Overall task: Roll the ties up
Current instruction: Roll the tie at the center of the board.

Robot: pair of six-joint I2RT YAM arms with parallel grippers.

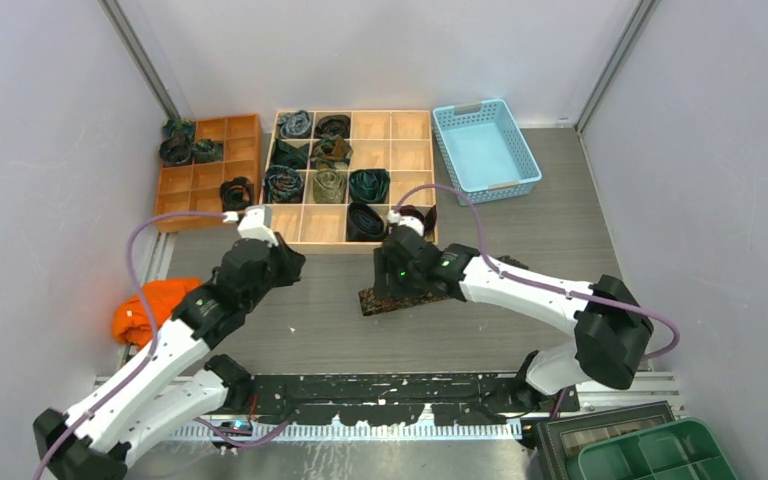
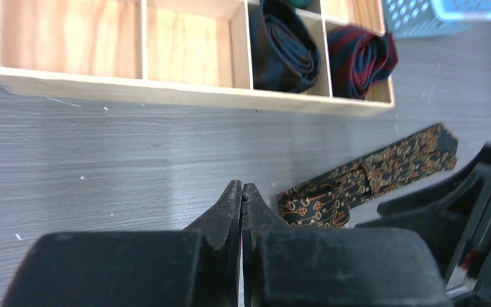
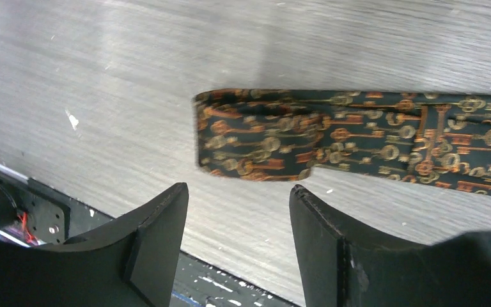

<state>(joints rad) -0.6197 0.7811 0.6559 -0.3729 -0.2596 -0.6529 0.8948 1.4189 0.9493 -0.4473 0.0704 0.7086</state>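
Observation:
A dark tie with a gold and orange key pattern (image 1: pixel 392 300) lies flat on the grey table, its left end folded over itself. It also shows in the left wrist view (image 2: pixel 364 179) and the right wrist view (image 3: pixel 358 137). My right gripper (image 1: pixel 388 288) (image 3: pixel 238 187) is open and empty, hovering just above the near side of the tie's folded end. My left gripper (image 1: pixel 288 265) (image 2: pixel 241 187) is shut on nothing, above bare table to the left of the tie. Several rolled ties sit in the wooden organizer (image 1: pixel 352 240), among them a black roll (image 2: pixel 284 51) and a red-striped roll (image 2: pixel 358 61).
An orange divided tray (image 1: pixel 210 170) with a few rolled ties stands left of the organizer. A light blue basket (image 1: pixel 485 150) is at the back right. An orange cloth lump (image 1: pixel 150 310) lies at the left edge. A green bin (image 1: pixel 660 455) sits at the near right.

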